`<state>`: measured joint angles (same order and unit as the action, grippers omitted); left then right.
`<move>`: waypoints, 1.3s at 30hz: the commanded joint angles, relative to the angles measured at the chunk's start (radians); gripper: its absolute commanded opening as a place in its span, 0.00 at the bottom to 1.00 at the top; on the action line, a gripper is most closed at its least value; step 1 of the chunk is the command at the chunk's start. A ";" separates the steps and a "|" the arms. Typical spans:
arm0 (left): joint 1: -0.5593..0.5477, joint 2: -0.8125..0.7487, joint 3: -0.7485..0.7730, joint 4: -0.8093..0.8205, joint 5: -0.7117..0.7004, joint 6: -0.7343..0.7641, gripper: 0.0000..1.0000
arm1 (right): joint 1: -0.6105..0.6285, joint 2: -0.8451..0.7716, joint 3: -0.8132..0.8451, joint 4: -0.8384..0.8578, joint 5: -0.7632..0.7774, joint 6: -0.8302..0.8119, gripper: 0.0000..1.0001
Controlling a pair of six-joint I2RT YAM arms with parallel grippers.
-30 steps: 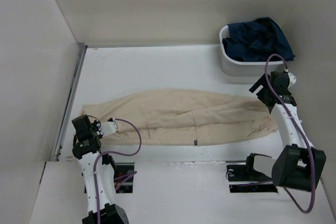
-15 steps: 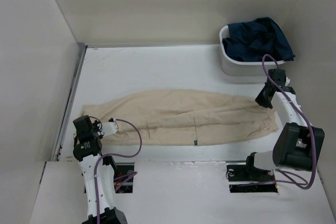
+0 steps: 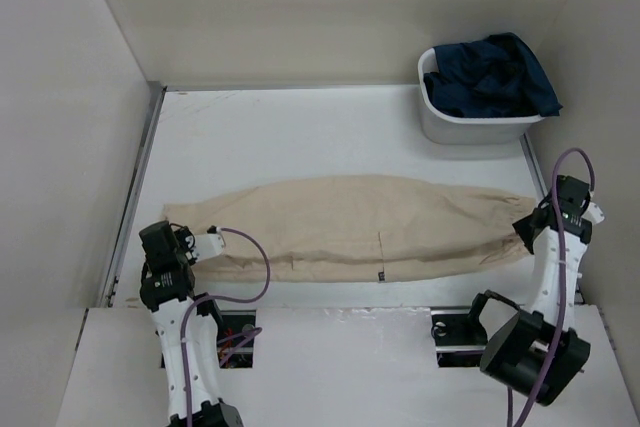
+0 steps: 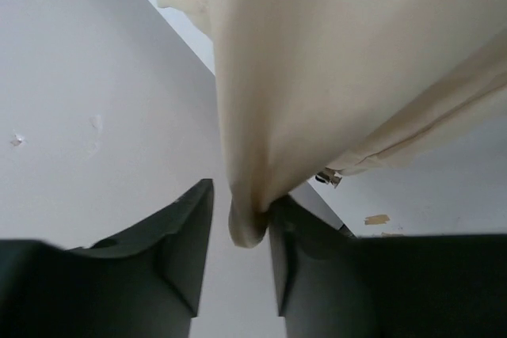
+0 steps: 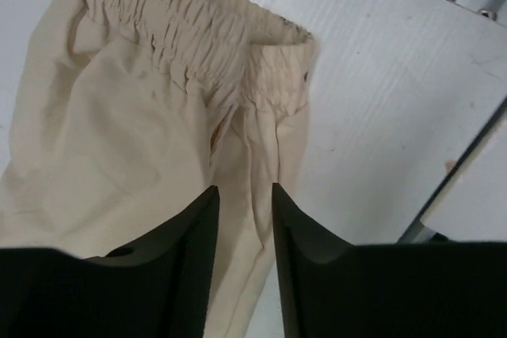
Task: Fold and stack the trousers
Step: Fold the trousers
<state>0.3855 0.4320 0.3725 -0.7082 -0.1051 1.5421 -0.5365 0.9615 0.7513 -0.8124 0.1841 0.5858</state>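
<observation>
Nearest first: the left arm [image 3: 182,342] stands up from the lower left of the overhead view with its wrist bent over to the left. The left pincer [image 4: 242,191] sits at the left end of the trousers [image 3: 350,222]. Its jaws are narrow, with a fold of beige cloth bunched in the gap and leaning on one finger. Can't tell if it's really pinching.

Lower right, the right arm [image 3: 552,272] has its elbow tucked low, forearm reaching up the frame, wrist tipped down-left. The right pincer [image 5: 244,187] is parted just a little, over the cloth right by the gathered waistband [image 5: 182,29].

The trousers lie stretched left to right across the near part of the bench [image 3: 300,132], with a small dark tag [image 3: 381,274] on the near seam. Upper right, a white bin [image 3: 470,129] holds dark blue clothes [image 3: 495,72].
</observation>
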 commanded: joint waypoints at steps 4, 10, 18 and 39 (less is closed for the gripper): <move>-0.001 -0.029 0.043 -0.072 -0.002 0.023 0.44 | 0.008 -0.109 0.127 -0.062 0.126 0.059 0.49; -0.001 0.020 0.172 -0.019 0.093 0.021 0.66 | 0.170 0.099 0.272 0.042 0.076 -0.133 0.78; 0.036 0.405 0.301 0.125 0.247 -0.201 0.67 | 0.272 0.382 0.326 0.019 0.109 -0.345 1.00; 0.071 0.575 0.463 0.045 0.138 -0.106 0.56 | 0.280 0.540 0.220 0.029 0.114 -0.397 0.98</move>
<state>0.4801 0.9161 0.9607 -0.9340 0.0086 1.4815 -0.2584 1.5082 0.9512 -0.7994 0.2802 0.1944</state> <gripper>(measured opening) 0.560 0.970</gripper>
